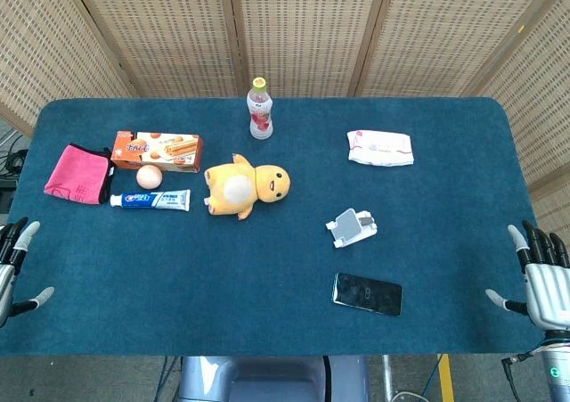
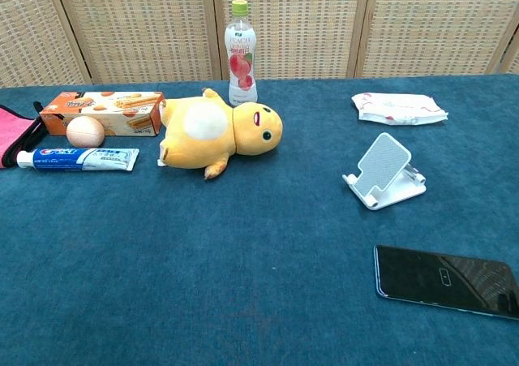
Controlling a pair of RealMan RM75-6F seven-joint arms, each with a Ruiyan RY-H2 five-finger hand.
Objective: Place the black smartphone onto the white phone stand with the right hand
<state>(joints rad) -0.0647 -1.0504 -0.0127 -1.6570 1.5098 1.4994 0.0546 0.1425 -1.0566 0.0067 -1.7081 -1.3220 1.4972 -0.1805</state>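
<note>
One black smartphone (image 1: pixel 367 293) lies near one white phone stand (image 1: pixel 352 227); right hand (image 1: pixel 541 277) empty, fingers spread.

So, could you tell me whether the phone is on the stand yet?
Not yet. The phone lies flat on the table, apart from the stand, whose cradle is bare.

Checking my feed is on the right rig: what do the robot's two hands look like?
Only the head view shows them. The right hand has a pale silver-grey palm shell, black fingers with light tips, a grey wrist segment below and a dark cable by the wrist. The left hand, mostly cut off by the frame, shows the same black fingers with pale tips.
</note>
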